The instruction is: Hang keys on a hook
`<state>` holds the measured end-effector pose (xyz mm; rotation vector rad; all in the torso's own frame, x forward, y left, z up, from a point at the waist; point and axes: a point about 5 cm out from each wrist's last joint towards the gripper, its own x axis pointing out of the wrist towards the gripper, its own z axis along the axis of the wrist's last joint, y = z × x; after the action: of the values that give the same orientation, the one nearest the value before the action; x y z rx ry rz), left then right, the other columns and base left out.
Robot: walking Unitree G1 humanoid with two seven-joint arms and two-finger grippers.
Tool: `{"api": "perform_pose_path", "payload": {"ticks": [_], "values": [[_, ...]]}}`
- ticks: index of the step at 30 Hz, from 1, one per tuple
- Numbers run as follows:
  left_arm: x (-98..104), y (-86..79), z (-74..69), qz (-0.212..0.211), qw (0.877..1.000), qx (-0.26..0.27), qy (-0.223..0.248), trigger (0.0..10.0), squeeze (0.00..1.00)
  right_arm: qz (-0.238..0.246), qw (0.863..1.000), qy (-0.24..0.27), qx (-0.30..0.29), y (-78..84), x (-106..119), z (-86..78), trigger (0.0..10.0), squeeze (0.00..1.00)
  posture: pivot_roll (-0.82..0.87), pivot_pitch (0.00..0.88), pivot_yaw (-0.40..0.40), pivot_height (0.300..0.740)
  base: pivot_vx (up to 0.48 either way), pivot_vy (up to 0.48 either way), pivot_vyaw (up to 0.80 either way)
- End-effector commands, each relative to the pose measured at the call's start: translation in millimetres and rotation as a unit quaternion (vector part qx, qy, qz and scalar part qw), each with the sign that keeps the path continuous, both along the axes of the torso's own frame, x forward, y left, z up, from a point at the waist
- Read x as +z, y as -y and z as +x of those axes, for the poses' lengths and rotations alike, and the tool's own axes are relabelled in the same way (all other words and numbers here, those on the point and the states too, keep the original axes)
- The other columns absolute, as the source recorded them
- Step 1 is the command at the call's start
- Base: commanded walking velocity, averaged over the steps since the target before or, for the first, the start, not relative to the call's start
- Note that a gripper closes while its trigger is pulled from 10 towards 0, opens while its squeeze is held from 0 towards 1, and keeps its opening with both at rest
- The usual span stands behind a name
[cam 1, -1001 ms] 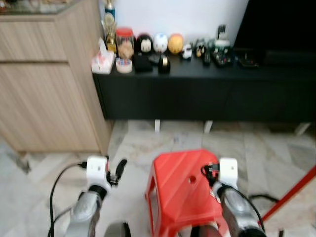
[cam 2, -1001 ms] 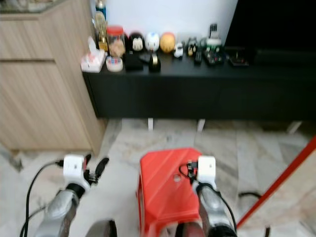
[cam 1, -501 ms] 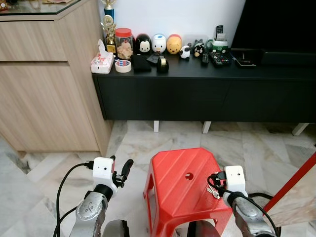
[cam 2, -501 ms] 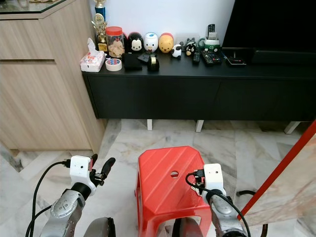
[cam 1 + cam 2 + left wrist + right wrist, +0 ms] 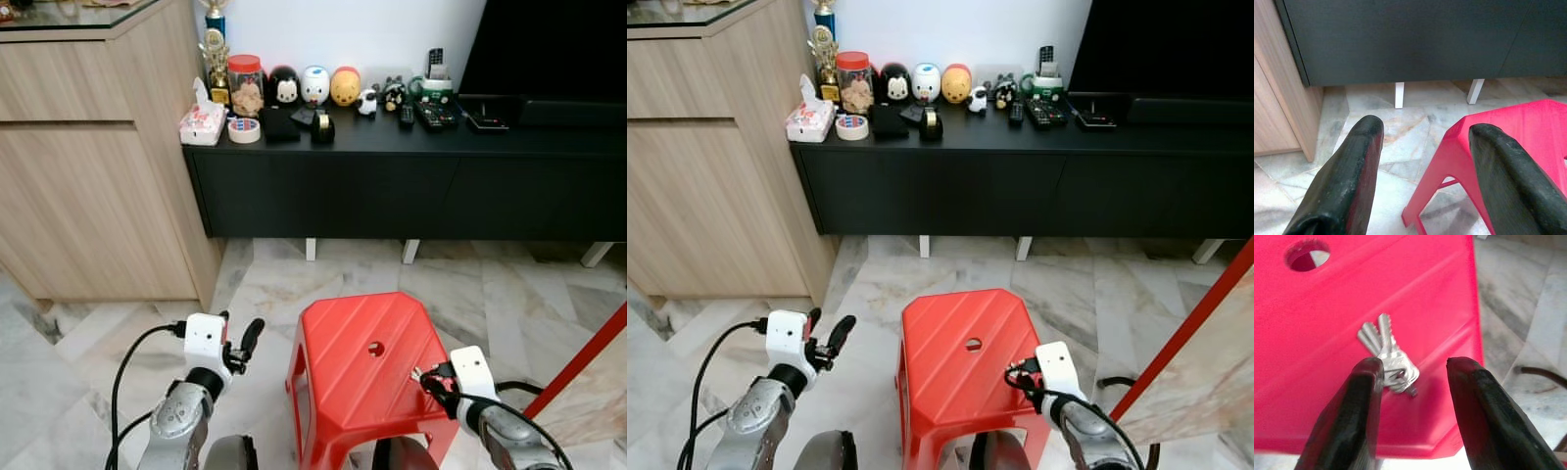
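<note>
The bunch of keys [image 5: 1385, 354] lies on the top of the red plastic stool [image 5: 362, 377], near its right edge, and the right gripper [image 5: 1413, 396] hangs just above it with its two black fingers spread, one finger [image 5: 1359, 401] close against the key ring. I judge the main risk is here: the stool top is smooth and slopes down at the edge, so if a finger pushes the flat keys and does not go under the ring, they can slide off and fall to the floor. A pinch on only one key blade can also let the bunch swing loose. The left gripper [image 5: 1420, 161] is held idle to the left of the stool, its fingers also apart. Around the stool is a pale marble floor [image 5: 284, 279]. Behind the stool stands a low black cabinet [image 5: 411, 181] with small round figures [image 5: 315, 85], a jar [image 5: 246, 83] and remote controls [image 5: 431, 116] on it, and left of it a tall wooden cupboard [image 5: 93, 157]. I see no hook.
</note>
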<state>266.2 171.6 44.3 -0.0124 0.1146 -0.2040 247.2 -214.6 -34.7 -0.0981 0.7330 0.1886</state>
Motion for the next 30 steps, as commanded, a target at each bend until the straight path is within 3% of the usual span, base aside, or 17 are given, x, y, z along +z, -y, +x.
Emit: {"api": "perform_pose_path", "payload": {"ticks": [1, 7, 8, 10, 11, 12, 13, 30], "values": [[3.0, 0.0, 2.2, 0.008, 1.0, -0.005, 0.008, 10.0, 0.0, 0.003, 1.0, 0.006, -0.002, -0.5, 4.6, 6.9, 10.0, 0.0, 0.05, 0.0, -0.047, 0.599, 0.0, 0.0, 0.0], [2.6, -1.0, 0.9, 0.009, 1.0, -0.005, 0.007, 10.0, 0.0, 0.006, 1.0, 0.005, -0.007, -1.7, 4.9, 8.3, 9.8, 0.0, 0.05, 0.0, -0.044, 0.599, 0.0, 0.0, 0.0], [2.5, -1.1, 0.8, 0.009, 1.0, -0.004, 0.006, 10.0, 0.0, 0.006, 1.0, 0.005, -0.008, -1.5, 4.8, 8.2, 9.1, 0.0, 0.05, 0.0, -0.044, 0.599, 0.0, 0.0, 0.0], [2.3, -1.4, 0.7, 0.009, 1.0, -0.005, 0.006, 10.0, 0.0, 0.006, 1.0, 0.004, -0.01, -1.0, 4.7, 8.1, 4.5, 0.0, 0.05, 0.0, -0.043, 0.599, 0.0, 0.0, 0.0], [2.2, -1.5, 0.8, 0.01, 1.0, -0.005, 0.006, 10.0, 0.0, 0.006, 1.0, 0.003, -0.011, -0.5, 4.5, 7.8, 3.9, 0.0, 0.05, 0.0, -0.042, 0.599, 0.0, 0.0, 0.0], [2.1, -1.6, 0.8, 0.01, 1.0, -0.005, 0.006, 10.0, 0.0, 0.004, 1.0, -0.001, -0.013, 0.4, 3.7, 6.7, 4.5, 0.0, 0.05, 0.0, -0.042, 0.599, 0.0, 0.0, 0.0], [2.0, -1.7, 0.9, 0.01, 1.0, -0.006, 0.005, 10.0, 0.0, 0.003, 1.0, -0.006, -0.013, 0.7, 2.5, 5.5, 9.9, 0.0, 0.05, 0.0, -0.041, 0.599, 0.0, 0.0, 0.0], [2.1, -2.6, 1.7, 0.012, 1.0, -0.006, 0.005, 10.0, 0.0, 0.002, 0.999, -0.034, -0.037, 4.5, -4.8, -3.1, 10.0, 0.0, 0.05, 0.0, -0.038, 0.599, 0.0, 0.0, 0.0]]}}
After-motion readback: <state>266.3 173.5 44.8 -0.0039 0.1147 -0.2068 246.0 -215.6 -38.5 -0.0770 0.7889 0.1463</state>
